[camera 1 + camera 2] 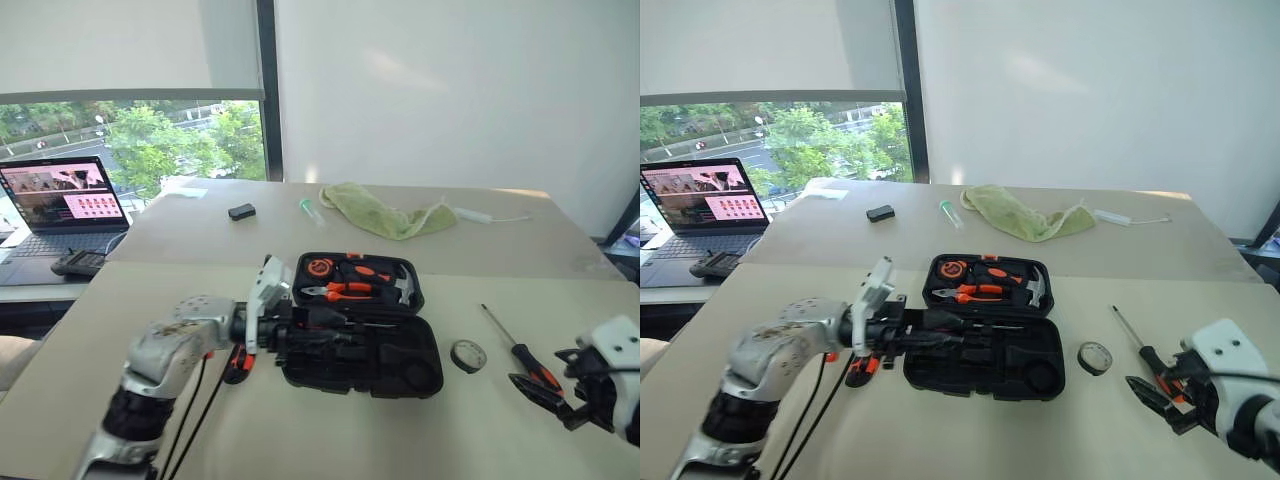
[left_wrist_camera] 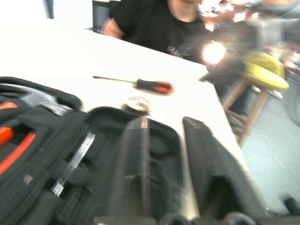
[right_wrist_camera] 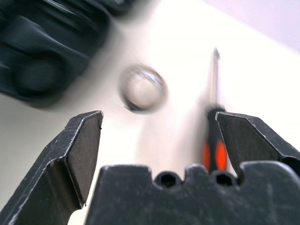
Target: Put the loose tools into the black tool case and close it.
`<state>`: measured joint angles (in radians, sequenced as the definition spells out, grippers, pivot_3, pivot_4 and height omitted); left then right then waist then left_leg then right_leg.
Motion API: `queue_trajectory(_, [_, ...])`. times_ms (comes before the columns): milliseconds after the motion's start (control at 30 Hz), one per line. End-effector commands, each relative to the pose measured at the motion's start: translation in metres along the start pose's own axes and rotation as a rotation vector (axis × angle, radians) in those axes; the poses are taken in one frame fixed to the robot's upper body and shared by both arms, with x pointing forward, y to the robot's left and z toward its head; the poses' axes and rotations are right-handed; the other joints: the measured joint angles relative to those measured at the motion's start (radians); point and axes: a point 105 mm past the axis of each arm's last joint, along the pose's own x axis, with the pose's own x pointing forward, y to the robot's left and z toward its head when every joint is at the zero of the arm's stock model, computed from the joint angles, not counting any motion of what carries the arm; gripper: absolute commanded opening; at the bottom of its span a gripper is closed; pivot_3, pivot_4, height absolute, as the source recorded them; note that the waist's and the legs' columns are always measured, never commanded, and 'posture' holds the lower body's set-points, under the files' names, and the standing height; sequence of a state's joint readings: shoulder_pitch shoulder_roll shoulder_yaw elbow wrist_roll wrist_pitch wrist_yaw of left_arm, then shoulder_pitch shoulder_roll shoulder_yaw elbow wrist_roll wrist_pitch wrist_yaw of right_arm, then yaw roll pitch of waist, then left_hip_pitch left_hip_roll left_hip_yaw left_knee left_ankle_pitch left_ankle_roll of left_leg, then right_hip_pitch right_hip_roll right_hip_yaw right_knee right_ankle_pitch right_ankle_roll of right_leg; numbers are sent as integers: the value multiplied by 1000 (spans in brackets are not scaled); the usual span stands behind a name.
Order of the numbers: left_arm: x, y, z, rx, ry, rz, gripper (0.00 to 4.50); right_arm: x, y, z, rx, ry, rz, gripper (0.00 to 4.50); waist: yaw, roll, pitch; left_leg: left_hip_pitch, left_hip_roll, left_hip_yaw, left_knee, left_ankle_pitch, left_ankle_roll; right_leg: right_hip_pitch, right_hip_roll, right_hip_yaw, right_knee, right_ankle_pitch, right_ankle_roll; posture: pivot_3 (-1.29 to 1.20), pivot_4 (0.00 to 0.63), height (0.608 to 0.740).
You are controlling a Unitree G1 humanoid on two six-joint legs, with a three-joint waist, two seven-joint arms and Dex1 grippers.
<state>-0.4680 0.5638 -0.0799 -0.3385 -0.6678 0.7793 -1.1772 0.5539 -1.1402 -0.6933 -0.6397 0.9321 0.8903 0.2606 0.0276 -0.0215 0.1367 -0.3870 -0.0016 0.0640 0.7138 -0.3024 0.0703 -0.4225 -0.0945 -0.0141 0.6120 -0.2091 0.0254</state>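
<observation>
Right gripper [image 1: 548,394] hangs with jaws wide and empty just short of the screwdriver [image 1: 522,353], which lies at three o'clock of the open case [image 1: 360,345], past a tape roll [image 1: 468,355]. Left gripper [image 1: 300,335] sits over the case's near half, fingers parted, holding nothing. An orange tool [image 1: 238,362] lies at the case's nine o'clock. So some tools are still loose, and the lid is still up.
</observation>
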Motion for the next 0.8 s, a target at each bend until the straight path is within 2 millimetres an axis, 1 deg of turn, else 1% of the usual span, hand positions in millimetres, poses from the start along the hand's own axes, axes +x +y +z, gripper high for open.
queue_trajectory(33, [-5, -20, 14, 57, 0, -63, 3316, 12, -18, -7, 50, 97, -22, 4500, 0, 0, 0, 0, 0, 0, 0, 0, 0, 0, 0, 0, 0, 0, 0, 0, 150, 740])
queue_trajectory(67, [-7, -23, 15, 60, 7, -60, 3743, 16, -20, -6, 57, 111, -9, 4500, 0, 0, 0, 0, 0, 0, 0, 0, 0, 0, 1, 1, -1, 0, 1, 0, 150, 740])
queue_trajectory(133, [-8, -28, 14, 84, 24, -42, 4427, 27, -25, -6, 70, 146, 7, 4500, -5, -1, 1, -1, -1, 0, 1, 0, 1, 1, 1, 1, -1, 1, 2, 0, 150, 740])
queue_trajectory(200, [-8, -33, 15, 95, 31, -31, 4427, 37, -30, -6, 96, 179, 15, 4500, -9, -1, 1, 0, -1, 1, 1, 0, 1, 1, 1, 2, -1, 2, 3, 0, 150, 740])
queue_trajectory(267, [-8, -35, 17, 108, 35, -5, 4427, 49, -36, -5, 135, 197, 14, 4500, -14, -1, 2, -1, -1, 1, 1, 0, 1, 0, 2, 2, -1, 5, 9, 0, 150, 740])
queue_trajectory(333, [-8, -36, 20, 112, 36, 13, 4427, 59, -40, -5, 158, 221, 24, 4500, -16, 0, 2, 0, -1, 1, 1, 0, 1, 0, 2, 2, -1, 5, 9, 0, 150, 740])
queue_trajectory(400, [-9, -37, 22, 118, 36, 31, 4500, 69, -44, -10, 142, 260, 26, 3965, -15, 0, 2, 0, -1, 1, 1, 0, 1, 0, 2, 2, -1, 5, 9, 0, 150, 740])
queue_trajectory(433, [-8, -37, 23, 118, 37, 36, 4500, 72, -45, -12, 134, 273, 25, 3856, -15, 0, 2, 0, -1, 1, 1, 0, 0, 0, 2, 2, -1, 5, 9, 0, 150, 740])
queue_trajectory(467, [-9, -37, 23, 118, 41, 43, 4500, 75, -47, -13, 134, 280, 19, 3392, -14, 0, 2, 0, -1, 1, 1, 0, 0, 0, 3, 2, -1, 5, 9, 0, 150, 740])
queue_trajectory(500, [-9, -38, 24, 119, 41, 48, 4500, 77, -47, -15, 126, 289, 24, 3020, -14, 0, 2, 0, -1, 1, 0, 0, 0, 0, 2, 1, -1, 5, 9, 0, 150, 740])
queue_trajectory(533, [-9, -37, 24, 120, 41, 54, 4500, 78, -48, -15, 121, 294, 23, 2654, -13, 0, 2, -1, -1, 1, 0, 0, 0, 0, 2, 1, -1, 5, 9, 0, 150, 740])
queue_trajectory(567, [-9, -38, 24, 120, 40, 58, 4500, 79, -49, -16, 117, 297, 23, 2394, -14, 0, 2, -1, -1, 1, 0, 0, 0, -1, 2, 1, -1, 5, 10, 0, 150, 740])
queue_trajectory(667, [-8, -37, 26, 116, 30, 71, 4500, 79, -51, -15, 94, 291, 23, 1258, -15, 0, 2, -1, -1, 2, 1, 0, 0, 0, 2, 2, -1, 5, 10, 0, 150, 740])
queue_trajectory(700, [-8, -37, 26, 116, 26, 75, 4500, 78, -51, -13, 80, 282, 28, 1034, -15, 0, 2, -1, -1, 2, 1, 0, 0, 0, 2, 2, -1, 5, 10, 0, 150, 740])
queue_trajectory(733, [-8, -37, 27, 116, 25, 77, 4500, 77, -50, -12, 70, 276, 31, 916, -15, 0, 2, -1, -1, 2, 1, 0, 0, 0, 2, 2, -1, 5, 10, 0, 150, 740])
queue_trajectory(800, [-8, -36, 27, 120, 20, 86, 4500, 76, -49, -4, 36, 220, 43, 918, -15, 0, 2, -1, -1, 2, 1, 0, 0, 0, 2, 2, -1, 5, 10, 0, 150, 740])
